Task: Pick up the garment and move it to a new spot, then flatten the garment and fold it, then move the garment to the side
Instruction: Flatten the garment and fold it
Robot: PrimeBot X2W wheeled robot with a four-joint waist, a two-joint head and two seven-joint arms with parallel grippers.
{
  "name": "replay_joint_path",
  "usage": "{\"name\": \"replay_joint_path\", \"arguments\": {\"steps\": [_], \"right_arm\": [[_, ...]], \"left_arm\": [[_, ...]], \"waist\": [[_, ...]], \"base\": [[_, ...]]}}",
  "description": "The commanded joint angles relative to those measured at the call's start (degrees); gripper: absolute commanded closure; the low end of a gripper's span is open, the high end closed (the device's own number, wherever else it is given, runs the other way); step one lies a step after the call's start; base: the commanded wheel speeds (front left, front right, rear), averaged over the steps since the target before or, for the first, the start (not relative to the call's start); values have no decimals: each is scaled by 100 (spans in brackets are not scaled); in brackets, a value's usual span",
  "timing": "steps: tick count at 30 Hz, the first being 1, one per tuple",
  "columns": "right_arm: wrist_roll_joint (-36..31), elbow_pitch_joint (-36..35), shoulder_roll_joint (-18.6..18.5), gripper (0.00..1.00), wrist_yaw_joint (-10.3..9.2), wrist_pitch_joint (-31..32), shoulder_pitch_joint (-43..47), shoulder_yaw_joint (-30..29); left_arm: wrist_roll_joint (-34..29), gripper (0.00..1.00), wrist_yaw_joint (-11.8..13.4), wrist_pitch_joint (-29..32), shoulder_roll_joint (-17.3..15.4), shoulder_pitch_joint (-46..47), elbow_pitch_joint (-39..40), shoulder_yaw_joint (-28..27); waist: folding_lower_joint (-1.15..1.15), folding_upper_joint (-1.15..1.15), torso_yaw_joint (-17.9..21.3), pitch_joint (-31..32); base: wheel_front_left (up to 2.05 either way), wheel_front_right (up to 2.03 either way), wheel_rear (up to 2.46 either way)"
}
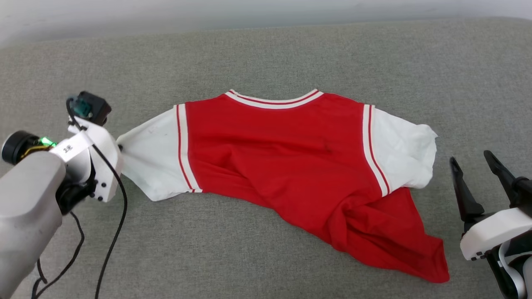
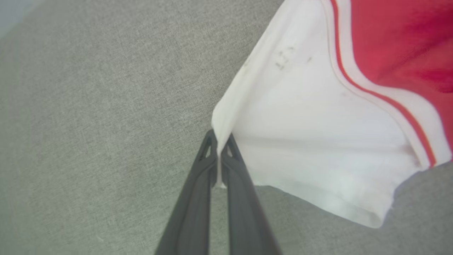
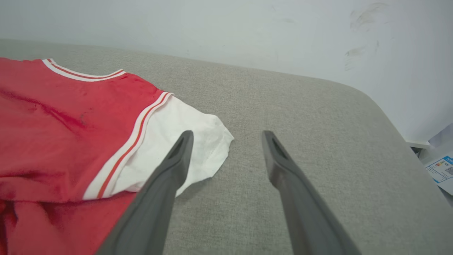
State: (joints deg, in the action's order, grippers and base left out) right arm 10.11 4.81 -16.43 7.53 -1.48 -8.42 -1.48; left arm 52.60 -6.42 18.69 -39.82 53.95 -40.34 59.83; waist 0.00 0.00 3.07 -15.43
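The garment (image 1: 286, 162), a red jersey T-shirt with white sleeves and striped trim, lies spread on the grey cushion, plain side up, its lower right hem bunched. My left gripper (image 1: 120, 146) is shut on the cuff corner of the left white sleeve (image 1: 151, 160). In the left wrist view the two dark fingers (image 2: 212, 166) pinch the white sleeve edge (image 2: 223, 124) between them. My right gripper (image 1: 474, 164) stands open just right of the right sleeve (image 1: 405, 151), holding nothing. In the right wrist view the garment (image 3: 63, 127) lies left of the right gripper (image 3: 226, 136).
The grey fabric cushion (image 1: 266, 54) runs to a pale wall (image 3: 212, 32) at the back. Its right end rounds off, with papers (image 3: 440, 170) on the floor beyond. Black cables (image 1: 112, 232) hang from my left wrist.
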Motion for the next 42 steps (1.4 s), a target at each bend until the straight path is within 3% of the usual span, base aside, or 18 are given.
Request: {"name": "replay_joint_path", "arguments": {"steps": [1, 4, 5, 7, 8, 13, 17, 21, 24, 27, 34, 38, 42], "right_arm": [[7, 25, -37, 0, -8, -1, 50, -30], [30, 43, -52, 0, -8, 14, 89, -76], [42, 53, -67, 0, -8, 20, 97, -94], [55, 65, -98, 0, -8, 37, 89, -132], [56, 60, -117, 0, -8, 39, 71, -143], [107, 50, -264, 0, -8, 69, -87, -212], [148, 46, -706, 0, -8, 208, -434, -114], [102, 20, -1308, 0, -8, 441, -892, 231], [253, 10, -1524, 0, -7, 596, -1122, 465], [414, 79, -2004, 0, -8, 1009, -1442, 882], [1763, 279, -2970, 0, -9, 3013, -2042, 2291], [2536, 629, -3187, 0, -8, 3838, -2377, 2619], [2927, 980, -3165, 0, -8, 4131, -2659, 2834]], "left_arm": [[3, 100, 39, -77, 34, -122, -123, 5], [47, 100, 23, -295, 196, -229, -345, 1], [43, 94, 16, -378, 253, -246, -391, -1], [-44, 94, 12, -624, 346, -212, -468, 17], [-116, 0, 13, -792, 365, -166, -501, 19], [-306, 0, 116, -1547, 596, -105, -497, -25], [-515, 0, 435, -2609, 771, -171, -314, -150], [-622, 0, 829, -3194, 773, -331, 33, -329], [-680, 0, 1041, -3315, 750, -451, 312, -444], [-822, 0, 1332, -3379, 681, -659, 776, -619], [-1155, 0, 1702, -3398, 522, -1104, 1673, -990], [-1282, 0, 1756, -3398, 526, -1148, 1930, -1102], [-1396, 0, 1771, -3396, 579, -1062, 2096, -1189]], "waist": [[0, 0, 6, -6], [0, 0, -8, -9], [0, 0, -23, -2], [0, 0, -64, 25], [0, 0, -82, 44], [0, 0, -199, 180], [0, 0, -359, 367], [0, 0, -492, 426], [0, 0, -553, 427], [0, 0, -653, 390], [0, 0, -840, 242], [0, 0, -956, 91], [0, 0, -1089, -91]], "base": [[0, 0, 0], [0, 0, 0], [0, 0, 0], [0, 0, 0], [0, 0, 0], [0, 0, 0], [0, 0, 0], [0, 0, 0], [0, 0, 0], [0, 0, 0], [0, 0, 0], [0, 0, 0], [0, 0, 0]]}}
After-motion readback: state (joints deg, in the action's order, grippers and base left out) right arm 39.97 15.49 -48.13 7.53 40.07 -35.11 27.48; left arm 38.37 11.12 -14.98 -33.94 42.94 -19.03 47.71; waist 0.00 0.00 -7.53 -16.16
